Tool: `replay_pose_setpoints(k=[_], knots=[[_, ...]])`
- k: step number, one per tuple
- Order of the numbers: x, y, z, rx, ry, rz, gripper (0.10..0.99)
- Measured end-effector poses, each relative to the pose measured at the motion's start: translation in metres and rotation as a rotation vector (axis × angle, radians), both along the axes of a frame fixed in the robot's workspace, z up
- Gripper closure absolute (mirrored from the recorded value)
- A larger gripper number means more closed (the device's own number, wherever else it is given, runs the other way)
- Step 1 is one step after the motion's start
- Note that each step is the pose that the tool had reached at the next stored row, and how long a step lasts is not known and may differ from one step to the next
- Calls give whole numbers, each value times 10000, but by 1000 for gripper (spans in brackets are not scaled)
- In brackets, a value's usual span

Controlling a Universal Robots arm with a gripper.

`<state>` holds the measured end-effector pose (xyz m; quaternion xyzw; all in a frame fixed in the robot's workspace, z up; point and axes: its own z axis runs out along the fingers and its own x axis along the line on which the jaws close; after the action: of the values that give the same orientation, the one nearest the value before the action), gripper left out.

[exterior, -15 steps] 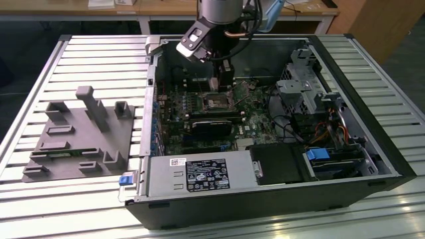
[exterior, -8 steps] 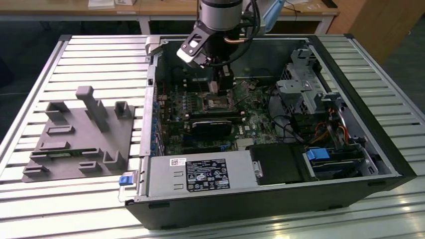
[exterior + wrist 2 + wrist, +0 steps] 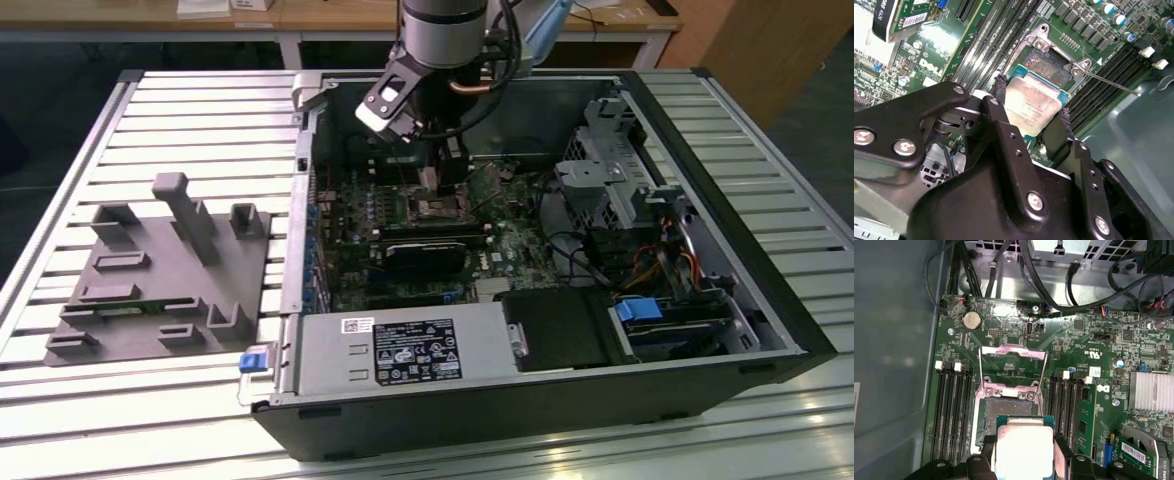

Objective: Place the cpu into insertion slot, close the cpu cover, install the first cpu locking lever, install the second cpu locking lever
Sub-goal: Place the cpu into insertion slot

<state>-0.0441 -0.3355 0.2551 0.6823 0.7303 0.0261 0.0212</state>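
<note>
**Silver-grey cpu (image 3: 1031, 106) held over open socket: misplacement risk**

Metal-topped cpu sits between the jaws. They are closed to chip width and pinch two opposite edges, and nothing else is held. In both wrist views the chip hangs above the green board (image 3: 1089, 340) and is not seated. It overlaps the near edge of the insertion slot (image 3: 1004, 412), so most of the dark centre is uncovered. I can't tell how much gap is left below it, or whether it is dead level. The cpu cover (image 3: 1013, 362) stands swung up behind the slot in the first wrist view. A thin locking lever (image 3: 1111, 84) sticks out sideways past the socket corner in the second wrist view. The exterior view shows the arm (image 3: 441, 40) reaching down into the open computer case (image 3: 747, 300) on the slatted tabletop (image 3: 200, 110). A grey fixture (image 3: 160, 270) lies well apart on the exterior view's left.

Risks, as judged from here:
- The chip is offset from the slot. If it comes down off-centre, an edge lands on the metal rim or a corner digs into the contact field and bends pins.
- The grip is on thin edges only. A slip or twist lets the chip drop tilted.
- Wrong rotation is possible, since the orientation marks are not readable. A mismatch means it won't seat.
- The jaws are wider than the chip. They could foul the socket frame or the memory slots (image 3: 951, 410) beside it on the way down.
- The cover is only propped open. A knock could tip it onto the chip or the jaws.
- The loose lever is near the path, so there is a snag hazard.
</note>
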Motion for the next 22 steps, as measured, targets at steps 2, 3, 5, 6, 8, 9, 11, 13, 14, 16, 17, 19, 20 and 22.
replay_pose_setpoints(k=[2,3,5,6,8,9,11,13,14,16,17,19,20,22], knots=[[0,0,-10,0,0,-1,545],[0,0,-15,-1,0,-3,545],[0,0,-25,-1,0,-5,545],[0,0,-30,-1,0,-6,545],[0,0,-40,0,-1,-9,545],[0,0,-45,-1,0,-10,545],[0,0,-56,-1,0,-11,545],[0,0,-69,-1,0,-11,545],[0,1,-75,-1,0,-12,545],[0,1,-89,-1,0,-11,545],[0,2,-97,0,-1,-11,545],[0,5,-110,0,-1,-11,545],[0,6,-116,0,-1,-11,545],[0,8,-128,-1,0,-11,545]])
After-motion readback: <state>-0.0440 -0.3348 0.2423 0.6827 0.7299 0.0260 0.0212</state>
